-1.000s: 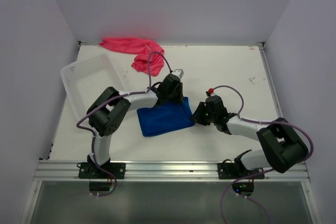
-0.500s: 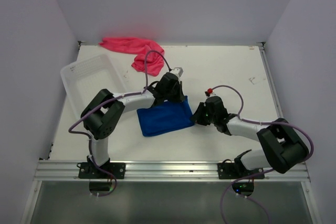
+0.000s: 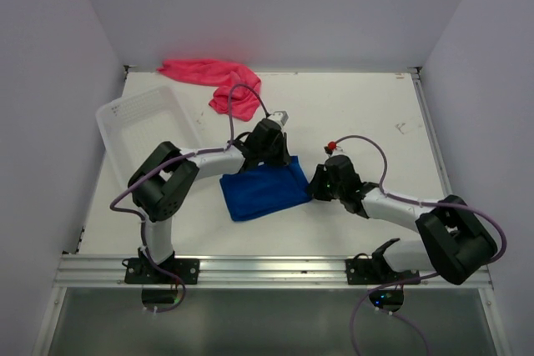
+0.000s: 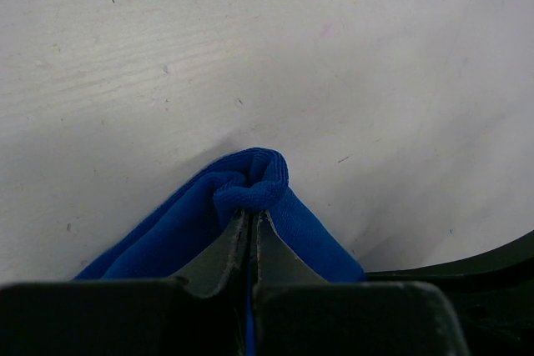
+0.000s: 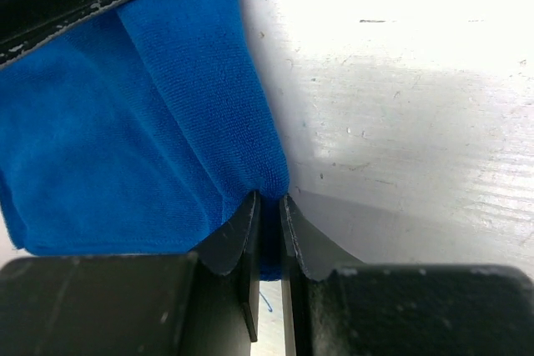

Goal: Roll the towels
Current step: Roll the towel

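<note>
The left fingers (image 4: 242, 235) clamp one bunched corner of the blue towel (image 3: 260, 191) and the right fingers (image 5: 254, 218) pinch a neighbouring corner, with the cloth spread between them. Rolling well likely needs both pairs turning together under even tension. The white bench (image 3: 367, 110) looks smooth and open beyond the fingers; the pink towel (image 3: 209, 74) lies crumpled well past the left fingers.

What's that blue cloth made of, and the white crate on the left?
The blue towel looks like soft, matte knitted or woven cloth: fine ribbed threads show up close, and it puckers where it is pinched. The white basket seems to be thin plastic, perhaps slightly translucent, with rows of small slots. Its gloss is hard to judge from here.
</note>
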`<action>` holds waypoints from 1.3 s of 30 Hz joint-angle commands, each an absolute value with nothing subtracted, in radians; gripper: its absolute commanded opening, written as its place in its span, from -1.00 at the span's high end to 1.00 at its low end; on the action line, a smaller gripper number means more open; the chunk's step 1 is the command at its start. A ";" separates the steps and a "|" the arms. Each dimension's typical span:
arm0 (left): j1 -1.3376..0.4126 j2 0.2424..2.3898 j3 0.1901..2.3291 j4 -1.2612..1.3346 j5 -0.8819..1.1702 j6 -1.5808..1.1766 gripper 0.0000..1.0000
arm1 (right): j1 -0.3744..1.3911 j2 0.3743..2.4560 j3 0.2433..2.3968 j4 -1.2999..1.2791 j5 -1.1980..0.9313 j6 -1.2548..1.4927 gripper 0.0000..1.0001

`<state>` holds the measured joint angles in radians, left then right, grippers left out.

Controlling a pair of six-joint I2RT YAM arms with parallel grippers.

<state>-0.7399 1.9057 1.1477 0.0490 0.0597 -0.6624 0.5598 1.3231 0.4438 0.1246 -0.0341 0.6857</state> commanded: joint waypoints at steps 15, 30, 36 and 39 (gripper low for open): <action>-0.723 1.885 1.144 0.086 0.106 -0.678 0.34 | 0.750 1.289 0.554 -0.118 0.285 0.568 1.00; -0.709 1.864 1.281 0.035 0.233 -0.753 0.21 | 0.772 1.298 0.545 -0.095 0.314 0.592 1.00; -0.718 1.908 1.282 0.038 0.290 -0.810 0.22 | 0.773 1.313 0.545 -0.092 0.319 0.600 1.00; -0.724 1.917 1.269 0.040 0.282 -0.808 0.21 | 0.772 1.312 0.537 -0.083 0.324 0.612 1.00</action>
<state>-0.7162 1.9053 1.2495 0.0345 0.2565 -0.7815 0.7677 1.3025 0.5308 -0.0696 0.2745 0.5995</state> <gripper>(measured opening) 0.393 0.133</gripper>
